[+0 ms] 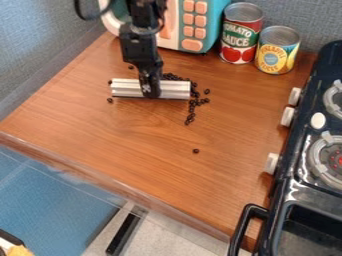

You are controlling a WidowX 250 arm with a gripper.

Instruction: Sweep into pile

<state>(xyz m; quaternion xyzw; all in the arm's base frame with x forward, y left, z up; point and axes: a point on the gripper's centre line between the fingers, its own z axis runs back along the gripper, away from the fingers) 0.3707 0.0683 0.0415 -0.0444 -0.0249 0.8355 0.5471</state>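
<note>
Dark beans [192,102] lie loosely gathered right of the frame's upper middle, beside a silver bar [175,89] pinched in the gripper [150,91].
The beans curve around the bar's right end and trail downward, with one alone near the centre and a few by the bar's left end; the bar lies crosswise on the wooden counter [120,132], a toy microwave [192,25] above it, a red can [240,42] and yellow can [275,58] at upper right, a black stove [304,127] down the right edge.
</note>
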